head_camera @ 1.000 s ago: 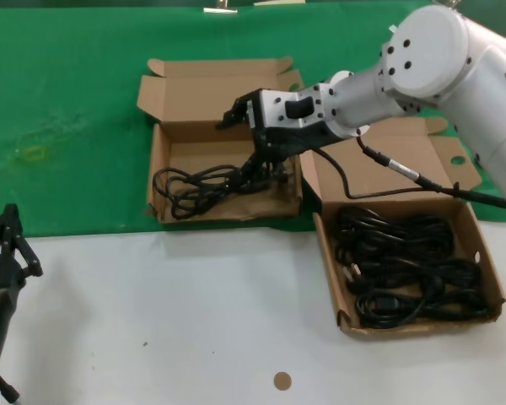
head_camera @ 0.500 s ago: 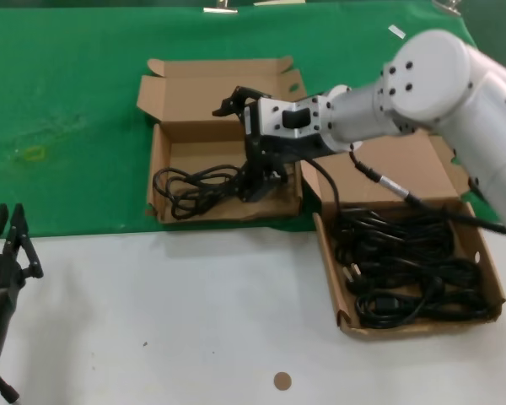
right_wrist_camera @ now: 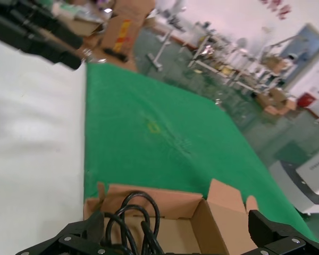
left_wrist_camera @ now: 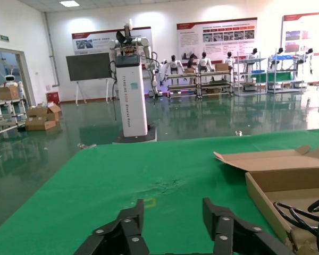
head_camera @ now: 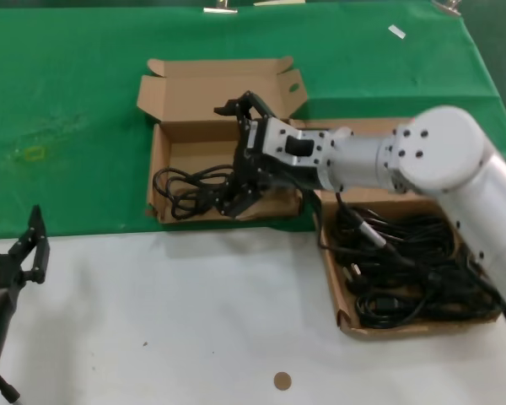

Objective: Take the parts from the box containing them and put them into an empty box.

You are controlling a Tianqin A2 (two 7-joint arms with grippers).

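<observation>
The box with the oval hole in its lid tab (head_camera: 158, 152) lies on the green mat with one coiled black cable (head_camera: 185, 181) in it. My right gripper (head_camera: 234, 156) is above this box, open wide, one finger near the lid and one near the front wall. In the right wrist view the cable (right_wrist_camera: 141, 218) loops between the spread fingers of the right gripper (right_wrist_camera: 178, 241). The second box (head_camera: 331, 270), to the right, holds several black cables (head_camera: 405, 270). My left gripper (head_camera: 13, 253) waits open at the near left over the white table.
A white table (head_camera: 194, 321) meets the green mat (head_camera: 67, 126) just in front of the left box and under the right one. A small brown disc (head_camera: 282, 380) lies on the table near the front. From the left wrist the open left gripper (left_wrist_camera: 173, 223) faces the bare green mat, with the oval-hole box (left_wrist_camera: 276, 178) off to the right.
My right arm has swung lower and leftward, carrying the open gripper toward the left over the cable in the box. The left gripper has opened a little.
</observation>
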